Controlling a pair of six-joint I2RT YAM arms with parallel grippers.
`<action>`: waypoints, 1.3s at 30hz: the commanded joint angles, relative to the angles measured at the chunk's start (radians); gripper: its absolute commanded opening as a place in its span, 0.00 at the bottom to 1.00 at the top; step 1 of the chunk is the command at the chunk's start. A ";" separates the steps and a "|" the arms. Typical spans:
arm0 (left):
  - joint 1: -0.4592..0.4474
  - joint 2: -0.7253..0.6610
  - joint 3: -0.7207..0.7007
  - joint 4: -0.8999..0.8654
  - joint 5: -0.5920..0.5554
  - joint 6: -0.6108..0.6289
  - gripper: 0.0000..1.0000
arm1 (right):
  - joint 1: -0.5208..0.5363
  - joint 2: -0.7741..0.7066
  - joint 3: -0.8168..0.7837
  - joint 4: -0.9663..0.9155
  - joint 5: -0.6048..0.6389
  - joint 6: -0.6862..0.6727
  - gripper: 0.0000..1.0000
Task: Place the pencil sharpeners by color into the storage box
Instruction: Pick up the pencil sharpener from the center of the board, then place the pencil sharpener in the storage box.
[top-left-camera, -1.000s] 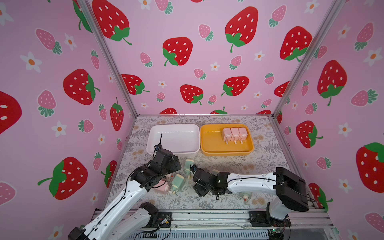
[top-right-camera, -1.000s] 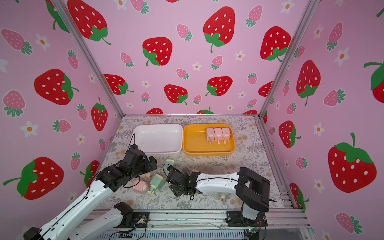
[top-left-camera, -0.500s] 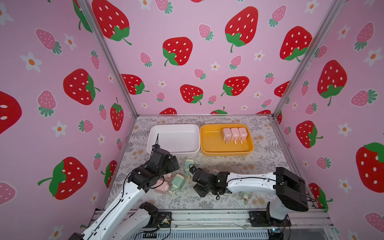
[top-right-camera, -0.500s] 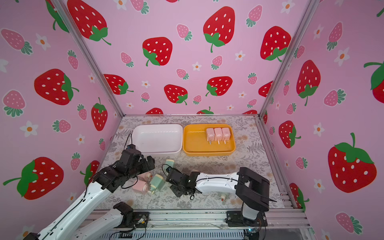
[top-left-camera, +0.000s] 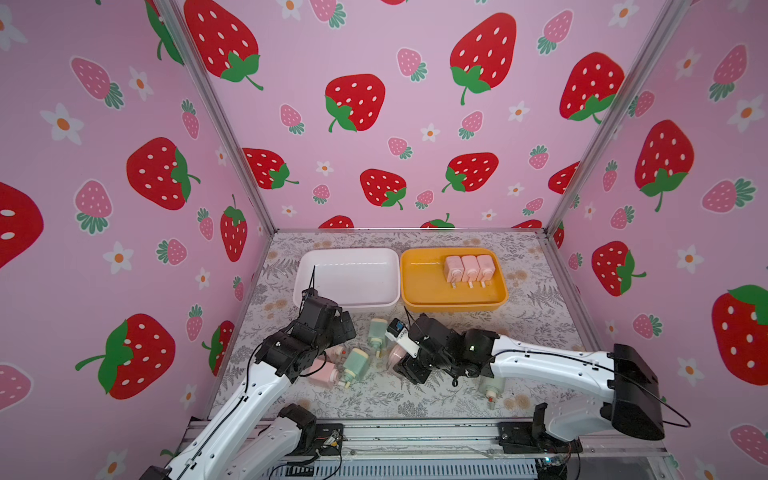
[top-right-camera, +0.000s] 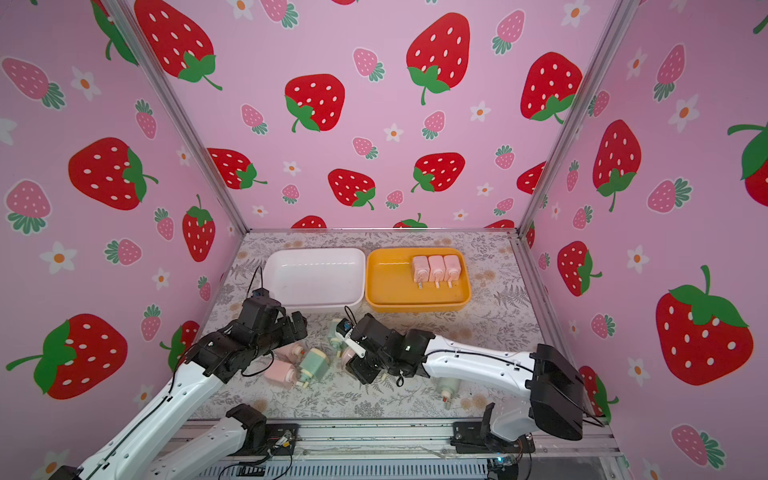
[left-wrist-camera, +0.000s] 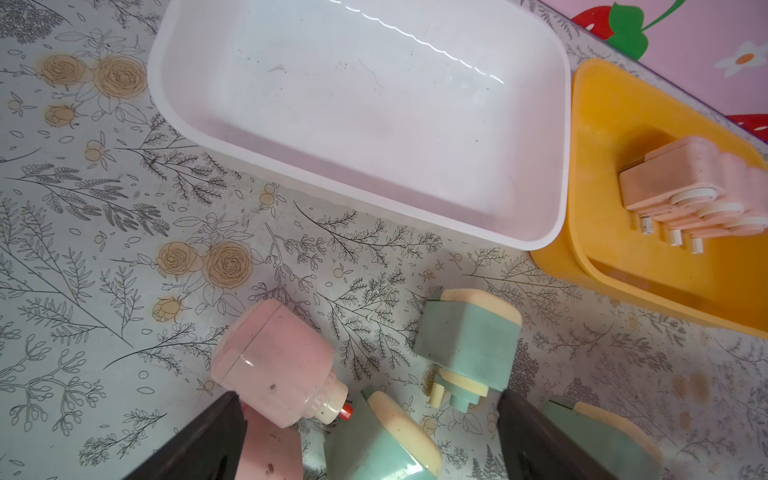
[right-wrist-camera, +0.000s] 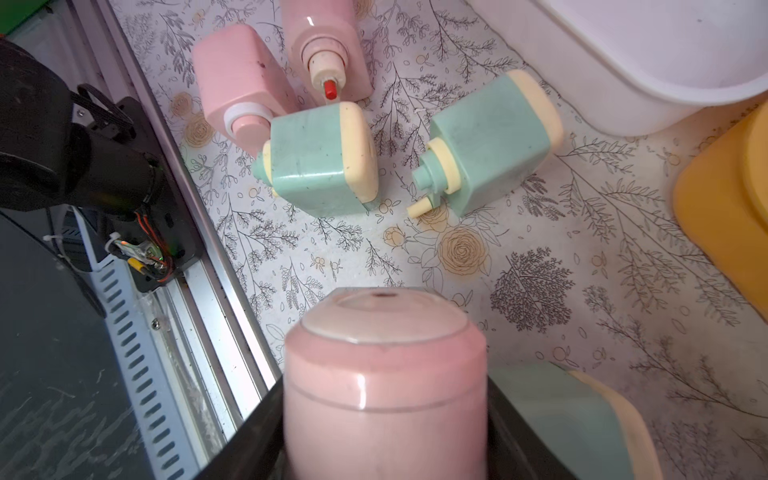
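Note:
My right gripper (top-left-camera: 398, 358) is shut on a pale pink pencil sharpener (right-wrist-camera: 384, 382), lifted clear of the mat; its body fills the gap between the jaws in the right wrist view. My left gripper (top-left-camera: 341, 329) hangs open above a loose cluster: two pink sharpeners (top-left-camera: 322, 372) (top-left-camera: 336, 352) and two mint green ones (top-left-camera: 355, 363) (top-left-camera: 377, 330). In the left wrist view a green sharpener (left-wrist-camera: 386, 440) lies between the spread fingers (left-wrist-camera: 199, 444), untouched. Three pink sharpeners (top-left-camera: 469, 268) stand side by side in the yellow storage box (top-left-camera: 419, 286). The white storage box (top-left-camera: 316, 286) holds nothing.
Another green sharpener (top-left-camera: 490, 386) lies under the right arm near the front rail (top-left-camera: 415, 432). Both boxes sit side by side at the back of the floral mat (top-left-camera: 540, 332). Strawberry-print walls close in the left, right and back.
The right jaws have closed in onto the pink sharpener. The left gripper has shifted slightly to the left and stays open.

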 joint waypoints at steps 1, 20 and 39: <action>0.010 -0.001 0.036 -0.020 -0.029 0.019 0.99 | -0.045 -0.052 0.005 -0.050 -0.116 -0.065 0.00; 0.034 0.069 0.068 0.003 -0.018 0.054 1.00 | -0.219 -0.126 0.092 -0.111 -0.308 -0.144 0.00; 0.050 0.124 0.052 0.095 0.034 0.050 1.00 | -0.349 -0.116 0.125 -0.037 -0.227 -0.168 0.00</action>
